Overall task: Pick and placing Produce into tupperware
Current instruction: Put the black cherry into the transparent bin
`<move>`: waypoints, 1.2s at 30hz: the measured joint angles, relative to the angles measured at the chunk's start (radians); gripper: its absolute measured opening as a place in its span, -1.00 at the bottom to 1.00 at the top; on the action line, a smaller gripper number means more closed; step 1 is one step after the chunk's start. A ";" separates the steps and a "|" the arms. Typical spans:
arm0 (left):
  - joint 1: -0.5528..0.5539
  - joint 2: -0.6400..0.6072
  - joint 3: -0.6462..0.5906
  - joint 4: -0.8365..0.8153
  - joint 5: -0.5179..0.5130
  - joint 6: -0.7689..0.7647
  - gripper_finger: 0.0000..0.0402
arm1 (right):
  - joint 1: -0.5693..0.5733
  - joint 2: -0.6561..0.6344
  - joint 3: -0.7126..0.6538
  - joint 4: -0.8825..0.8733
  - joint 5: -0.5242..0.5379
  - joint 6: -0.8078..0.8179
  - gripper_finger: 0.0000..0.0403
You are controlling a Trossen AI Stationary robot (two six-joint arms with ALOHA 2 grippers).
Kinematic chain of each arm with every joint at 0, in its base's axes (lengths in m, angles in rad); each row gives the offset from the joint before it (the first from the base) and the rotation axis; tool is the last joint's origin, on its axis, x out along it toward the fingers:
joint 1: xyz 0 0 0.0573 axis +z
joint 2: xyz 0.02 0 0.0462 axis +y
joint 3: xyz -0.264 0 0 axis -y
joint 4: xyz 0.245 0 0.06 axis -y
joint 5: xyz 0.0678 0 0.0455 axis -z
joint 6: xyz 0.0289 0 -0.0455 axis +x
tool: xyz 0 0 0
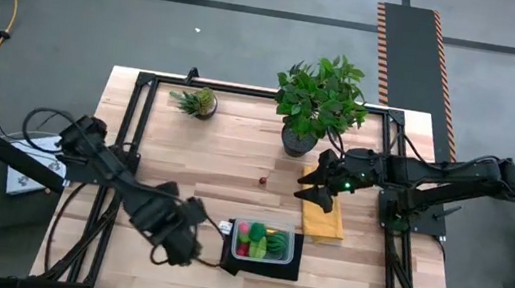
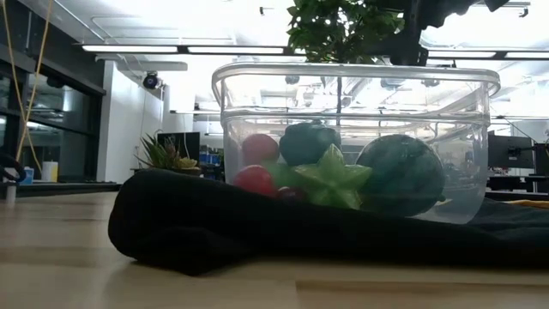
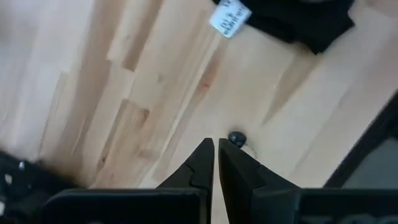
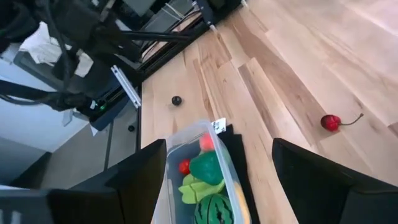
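The clear tupperware stands on a black mat near the table's front edge. It holds several produce pieces: red, green, a star shape and a striped melon. A red cherry lies on the bare wood mid-table. A small dark berry lies on the wood well below my left gripper's fingertips. My left gripper is shut with nothing between its fingers, pointing down, left of the tupperware. My right gripper hovers open over the yellow cloth, apart from everything.
A large potted plant and a small one stand at the table's far side. A white tag sticks out from the mat's corner. Black frame rails run along the table's edges. Bare wood lies between cherry and tupperware.
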 joint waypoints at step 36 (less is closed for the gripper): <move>-0.331 -0.581 -0.902 0.566 0.056 -1.239 -0.30 | 0.000 0.000 0.000 0.044 0.015 0.081 0.40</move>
